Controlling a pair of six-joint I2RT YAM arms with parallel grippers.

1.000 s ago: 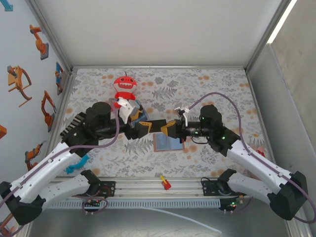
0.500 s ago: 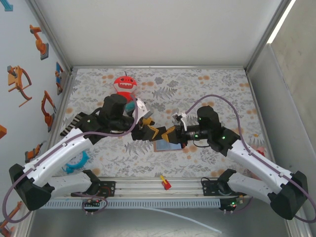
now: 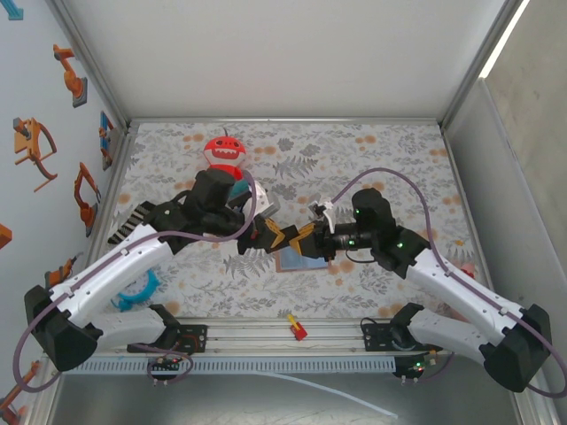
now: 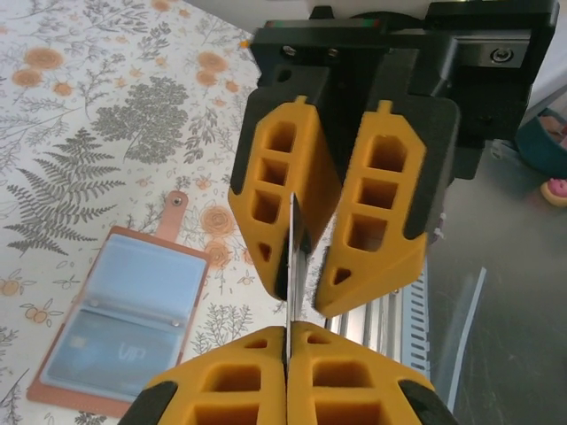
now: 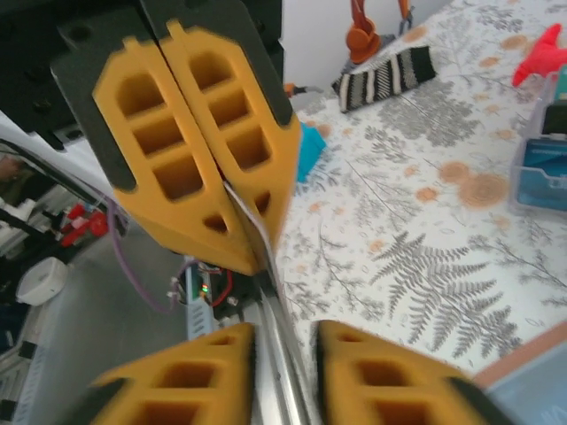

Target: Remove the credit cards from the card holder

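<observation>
Above the open card holder (image 4: 120,323), at the tabletop's (image 3: 381,150) six o'clock, a credit card (image 4: 291,257) is clamped by the left hand (image 4: 287,331), right hand (image 5: 283,332) parted.

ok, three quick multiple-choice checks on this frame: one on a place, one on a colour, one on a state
1. Where is the card holder?
A) flat on the table
B) on top of the toy
C) propped against the back wall

2. What colour is the plush toy?
A) green
B) red
C) white

3. How is the left gripper?
A) wide open
B) shut on the toy
C) shut on a card

Answers:
1 A: it lies open on the floral cloth, pale pockets up.
2 B: its body is red, at the far side.
3 C: it pinches the card's thin edge in mid-air.
</observation>
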